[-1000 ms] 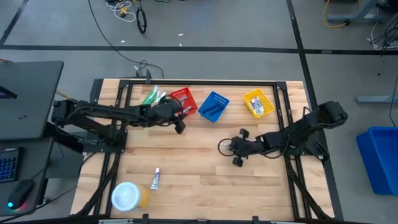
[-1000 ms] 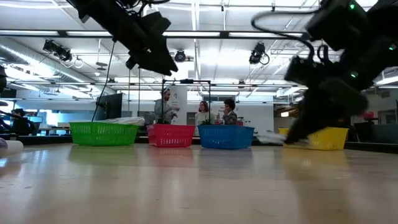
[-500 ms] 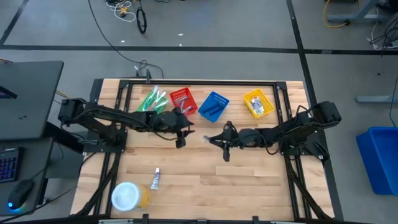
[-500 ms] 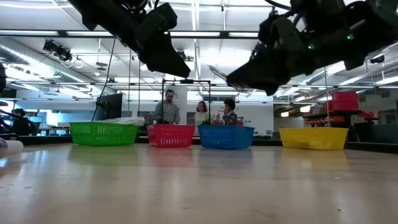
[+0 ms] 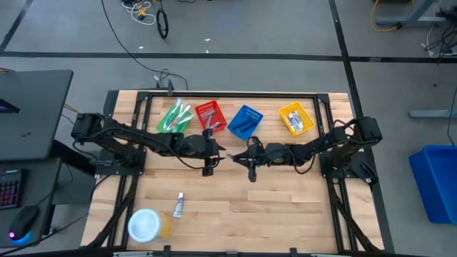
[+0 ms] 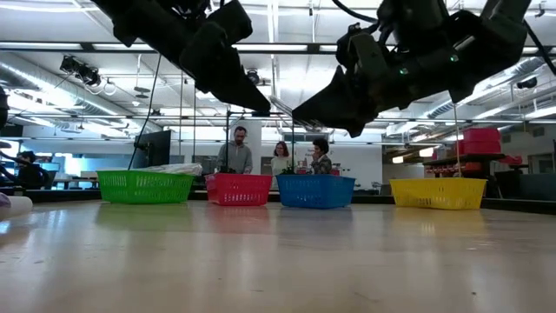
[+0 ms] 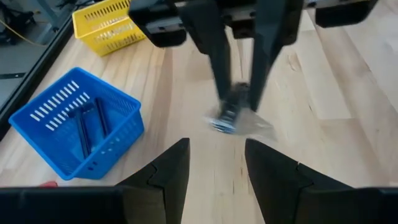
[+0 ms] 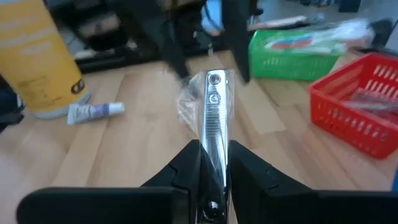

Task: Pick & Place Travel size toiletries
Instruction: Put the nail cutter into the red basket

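My right gripper (image 8: 214, 152) is shut on a silvery nail clipper in a clear wrapper (image 8: 211, 102), held in the air over the table's middle (image 5: 230, 155). My left gripper (image 7: 217, 165) is open and empty. It faces the right gripper (image 7: 239, 102) from the table's left, its fingertips just short of the clipper's free end (image 7: 229, 117). In the low view both grippers (image 6: 261, 97) (image 6: 304, 111) are high above the table. A white tube (image 5: 178, 205) lies flat near the table's front left. My right gripper pinches the clipper's near end (image 8: 213, 142) between its two fingers. The fingers come level from the table's right and lie along the clipper. The clipper sticks out past the fingertips toward the left gripper, about level, clear of the table, with the wrapper loose around its free end.
Green (image 5: 171, 116), red (image 5: 211, 116), blue (image 5: 245, 121) and yellow (image 5: 296, 118) baskets stand in a row along the far edge, holding toiletries. A white-lidded yellow jar (image 5: 148, 225) stands at the front left. People stand in the room beyond the table (image 6: 278, 158).
My right gripper has risen from near the tabletop and gone toward the table's left, to the middle. My left gripper has come away from the red basket toward the near edge and the middle, so the two now face each other closely.
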`<state>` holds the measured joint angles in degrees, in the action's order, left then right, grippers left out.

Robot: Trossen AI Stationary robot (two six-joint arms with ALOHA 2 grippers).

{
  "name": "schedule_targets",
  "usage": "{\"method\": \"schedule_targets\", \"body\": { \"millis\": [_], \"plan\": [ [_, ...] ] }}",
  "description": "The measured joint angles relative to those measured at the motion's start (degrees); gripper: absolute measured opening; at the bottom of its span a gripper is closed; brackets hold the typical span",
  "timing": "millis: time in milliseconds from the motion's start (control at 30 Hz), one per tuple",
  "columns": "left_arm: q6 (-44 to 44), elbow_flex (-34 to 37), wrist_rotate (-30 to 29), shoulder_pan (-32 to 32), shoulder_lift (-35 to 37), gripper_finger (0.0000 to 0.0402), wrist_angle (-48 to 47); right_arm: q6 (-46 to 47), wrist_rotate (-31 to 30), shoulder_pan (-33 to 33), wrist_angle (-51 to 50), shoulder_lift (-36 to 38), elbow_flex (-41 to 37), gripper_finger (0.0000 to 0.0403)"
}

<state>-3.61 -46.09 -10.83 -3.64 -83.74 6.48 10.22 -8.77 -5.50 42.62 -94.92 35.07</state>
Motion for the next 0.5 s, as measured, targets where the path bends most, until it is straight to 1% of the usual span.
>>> {"method": "schedule_targets", "body": {
  "millis": [167,300,500],
  "plan": [
    [0.13,0.0,0.0,-0.07,0.0,0.0165,0.77,0.0,0.49,1.76,1.38,0.2,0.02,0.0069],
    [-0.35,0.0,0.11,-0.07,0.0,0.0165,0.84,0.02,5.29,3.38,1.35,0.2,0.02,0.0069],
    [-1.28,0.0,5.54,-0.02,0.0,0.0165,1.41,-0.05,10.06,4.58,1.17,0.2,0.45,0.0069]
  ]
}}
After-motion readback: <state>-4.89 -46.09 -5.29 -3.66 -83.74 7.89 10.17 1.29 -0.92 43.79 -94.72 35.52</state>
